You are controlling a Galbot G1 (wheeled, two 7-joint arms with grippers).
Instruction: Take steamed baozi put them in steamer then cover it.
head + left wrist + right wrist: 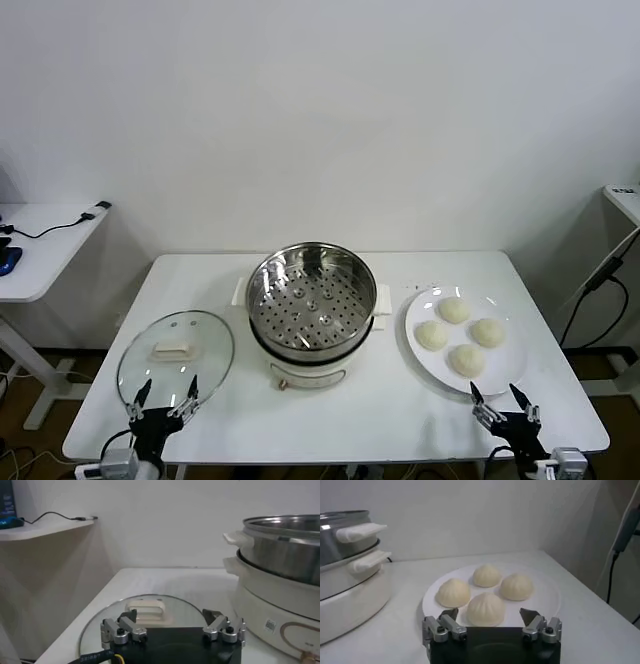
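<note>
Several cream-white baozi (468, 360) lie on a white plate (417, 312) at the right of the table; they also show in the right wrist view (485, 609). The steel steamer (311, 310) with its perforated tray stands uncovered at the table's middle, and its side shows in the left wrist view (280, 575). The glass cover (176, 356) with a white handle (145, 607) lies flat at the left. My left gripper (163, 398) is open just in front of the cover. My right gripper (505, 404) is open and empty just in front of the plate.
A white side desk (40, 245) with a cable and a blue device stands at the far left. Another desk edge (625, 200) and hanging cables are at the far right. The white wall runs behind the table (200, 280).
</note>
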